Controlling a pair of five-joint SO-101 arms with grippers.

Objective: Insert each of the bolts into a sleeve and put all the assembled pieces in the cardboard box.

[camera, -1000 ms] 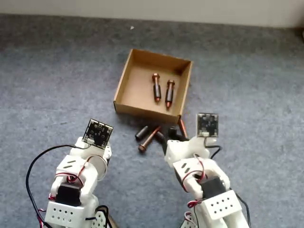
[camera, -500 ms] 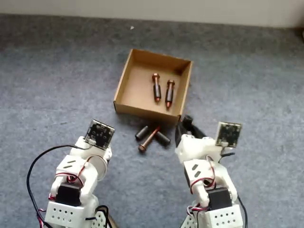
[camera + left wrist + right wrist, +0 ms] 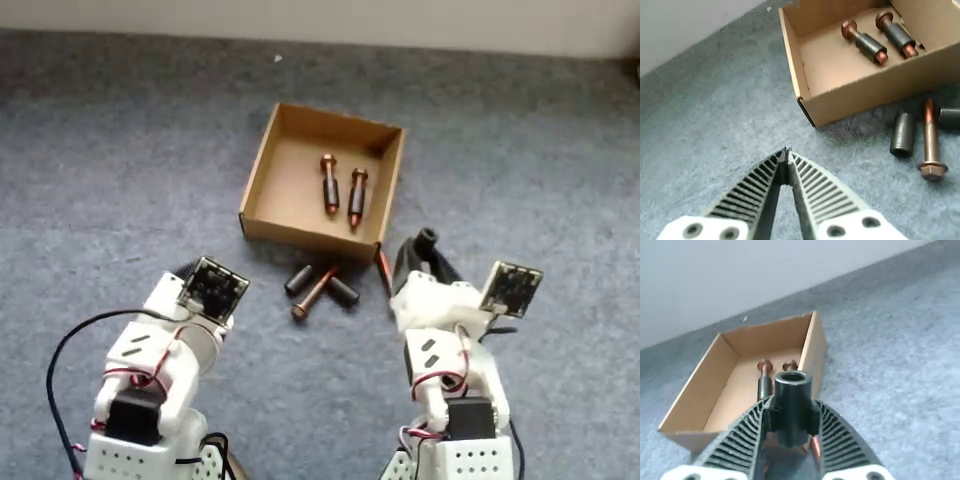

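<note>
**Progress.** Two assembled pieces [image 3: 329,185] [image 3: 357,197] are lying side by side on the floor of the cardboard box [image 3: 283,205], each a bolt seated in a dark sleeve. Judged on that, part of the task is done and the greater part is outstanding. No further insertion is showing as complete.

**Outstanding items.** On the grey bench [image 3: 120,150], just outside the near wall of the box, two loose sleeves [image 3: 298,279] [image 3: 343,291] are lying with a loose bolt [image 3: 314,292] between them, close together. A second bolt [image 3: 383,270] is lying by the near right corner of the box, just beside the right arm.

**Right end effector** [image 3: 790,412]. It is gripping a third sleeve [image 3: 791,390]. The jaws are closing on the sleeve's sides, and the sleeve is standing roughly upright with its open bore facing up. In the high view it is sitting off the box's near right corner, outside the box. The second bolt is lying close under and beside it. The bolt between the two sleeves is farther off, towards the other arm.

**Left end effector** [image 3: 786,157]. Its jaws are meeting at the tips and are holding nothing. It is hanging over bare bench short of the box's near left corner. The loose sleeves and bolt are lying apart from it, off to one side along the box wall.

**Judgement.** The held sleeve is needing a bolt before it is going into the box.
</note>
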